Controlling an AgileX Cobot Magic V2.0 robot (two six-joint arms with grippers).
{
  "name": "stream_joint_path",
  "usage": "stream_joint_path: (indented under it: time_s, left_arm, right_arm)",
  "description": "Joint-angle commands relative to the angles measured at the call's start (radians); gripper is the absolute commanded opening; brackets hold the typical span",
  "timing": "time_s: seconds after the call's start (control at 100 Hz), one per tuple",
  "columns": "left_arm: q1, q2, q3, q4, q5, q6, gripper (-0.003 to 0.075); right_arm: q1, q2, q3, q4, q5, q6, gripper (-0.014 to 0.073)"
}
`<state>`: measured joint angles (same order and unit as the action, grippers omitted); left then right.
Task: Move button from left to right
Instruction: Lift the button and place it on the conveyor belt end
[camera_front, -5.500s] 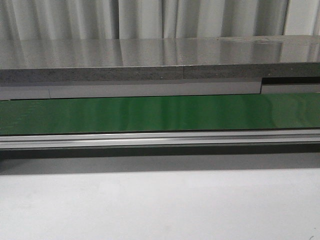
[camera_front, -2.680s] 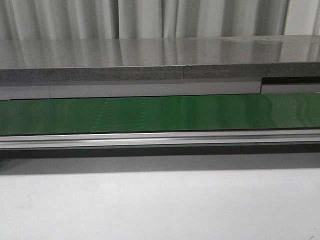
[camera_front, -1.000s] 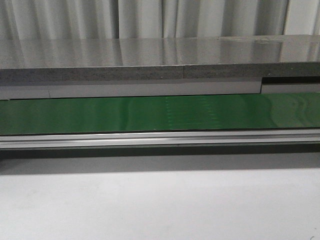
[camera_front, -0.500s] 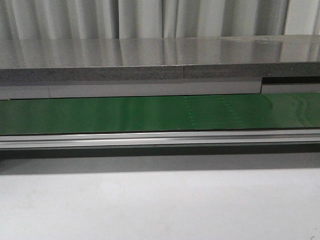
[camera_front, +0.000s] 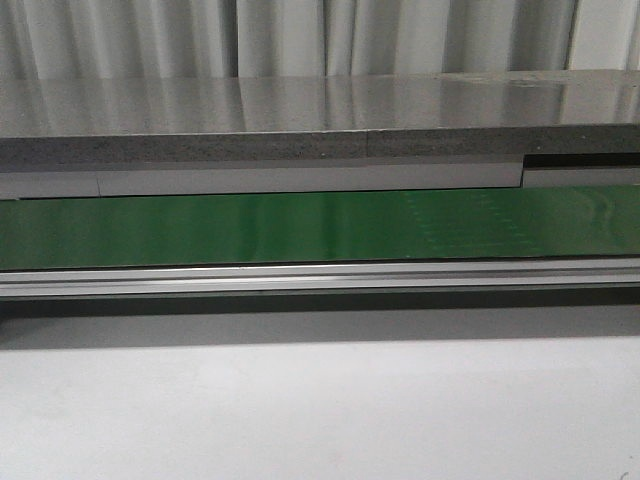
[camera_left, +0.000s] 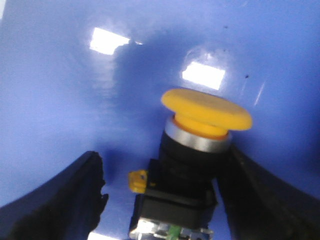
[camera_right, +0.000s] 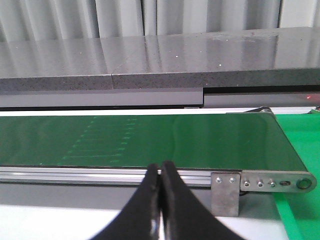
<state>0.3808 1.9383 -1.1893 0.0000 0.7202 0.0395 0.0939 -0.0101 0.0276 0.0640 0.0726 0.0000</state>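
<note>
The button (camera_left: 192, 165) shows only in the left wrist view. It has a round yellow-orange cap (camera_left: 206, 109) on a black blocky body and lies on a glossy blue surface (camera_left: 75, 90). My left gripper (camera_left: 165, 167) is open around it. One black finger (camera_left: 65, 200) stands apart from the body, and the other finger (camera_left: 260, 200) is close against it. My right gripper (camera_right: 160, 167) is shut and empty, facing the green conveyor belt (camera_right: 175, 140). No gripper and no button show in the front view.
The green belt (camera_front: 300, 228) runs left to right behind an aluminium rail (camera_front: 300, 278), with a grey slab (camera_front: 300, 120) and curtains beyond. A white tabletop (camera_front: 320, 410) lies in front. The belt's right end with its roller bracket (camera_right: 300, 182) shows in the right wrist view.
A faint dotted pattern on the green belt has drifted from the left-middle toward the right. Nothing else in the front view has moved.
</note>
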Motion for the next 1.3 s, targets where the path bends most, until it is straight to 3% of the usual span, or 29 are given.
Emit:
stream_joint_path:
  time_s: [0.0, 0.18, 0.32, 0.6, 0.79, 1.05, 1.29]
  left_arm:
    - [0.004, -0.042, -0.023, 0.0, -0.017, 0.002, 0.0346]
    - [0.004, -0.042, -0.023, 0.0, -0.019, 0.002, 0.0143]
    - [0.004, -0.044, -0.028, 0.0, -0.017, 0.002, 0.0065]
    - [0.004, -0.116, -0.117, 0.0, 0.02, 0.002, 0.006]
    - [-0.003, -0.191, -0.186, -0.1, 0.066, 0.038, 0.0059]
    - [-0.092, -0.205, -0.211, -0.117, 0.172, 0.115, 0.0059]
    - [-0.147, -0.203, -0.211, -0.117, 0.179, 0.115, 0.006]
  right_arm:
    - [-0.004, -0.018, -0.018, -0.008, -0.084, 0.0, -0.0068]
    - [-0.004, -0.018, -0.018, -0.008, -0.084, 0.0, -0.0068]
    - [-0.004, -0.018, -0.018, -0.008, -0.084, 0.0, -0.0068]
    - [-0.004, -0.018, -0.018, -0.008, -0.084, 0.0, -0.0068]
    - [-0.004, -0.018, -0.018, -0.008, -0.084, 0.0, -0.0068]
    - [-0.004, -0.018, -0.018, -0.008, -0.084, 0.0, -0.0068]
    - [-0.004, -0.018, -0.018, -0.008, -0.084, 0.0, -0.0068]
